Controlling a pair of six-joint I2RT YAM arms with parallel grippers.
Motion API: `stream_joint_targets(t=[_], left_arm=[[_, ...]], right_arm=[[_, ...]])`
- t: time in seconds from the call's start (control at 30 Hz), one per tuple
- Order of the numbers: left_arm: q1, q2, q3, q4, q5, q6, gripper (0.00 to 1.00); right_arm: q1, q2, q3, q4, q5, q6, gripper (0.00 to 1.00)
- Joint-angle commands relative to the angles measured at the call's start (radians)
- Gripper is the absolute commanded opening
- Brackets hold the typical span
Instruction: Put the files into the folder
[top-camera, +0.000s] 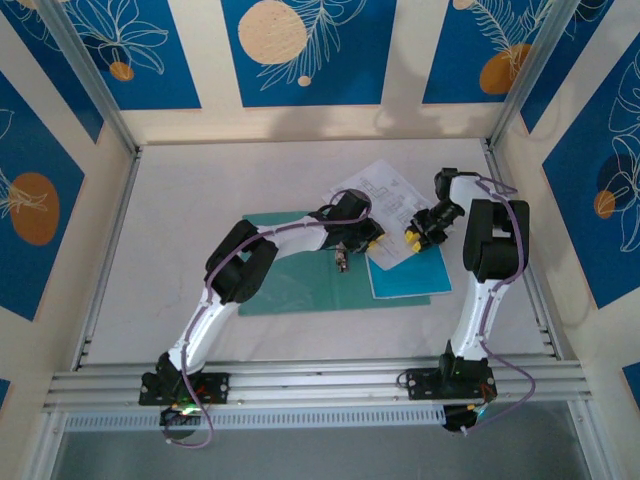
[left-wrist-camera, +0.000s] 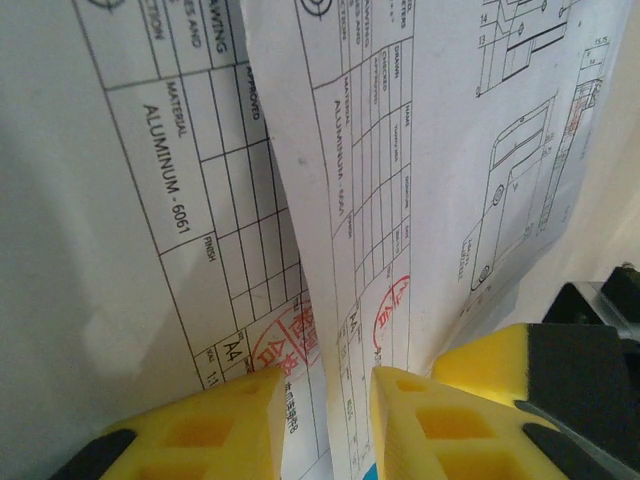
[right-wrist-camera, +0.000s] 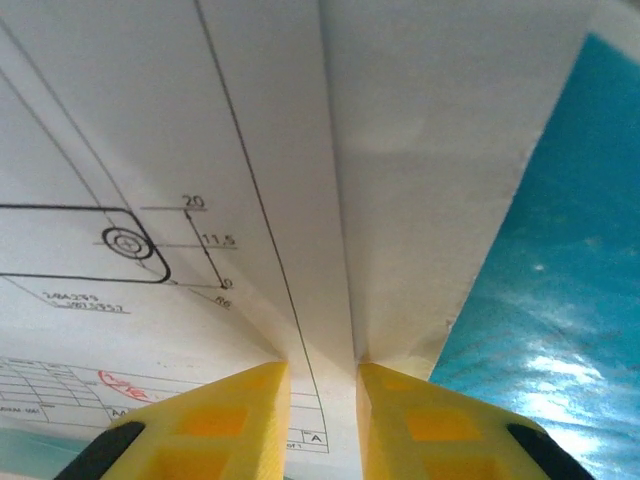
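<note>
White files (top-camera: 383, 190) lie at mid-desk (top-camera: 190, 200), by the far right corner of the open folder (top-camera: 285, 285) and overlapping the cyan sheet (top-camera: 408, 280). Right jaws: part open, a paper edge of the white files running between them, cyan sheet just beside. Left jaws: narrowly apart, overlapped sheet edges running between them; grip cannot be told.
</note>
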Motion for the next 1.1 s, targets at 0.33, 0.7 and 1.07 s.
stream_joint_targets(t=[0.33, 0.7, 1.07], left_arm=[[0.004, -0.057, -0.061, -0.064, -0.01, 0.018, 0.29], [0.015, -0.05, -0.072, -0.053, 0.001, 0.025, 0.3], [0.016, -0.068, -0.079, -0.069, -0.009, 0.048, 0.08]], right_arm=[[0.03, 0.031, 0.119, 0.009, 0.015, 0.029, 0.26], [0.099, 0.062, 0.067, -0.04, 0.017, 0.001, 0.26], [0.104, 0.032, 0.026, -0.022, 0.009, 0.001, 0.26]])
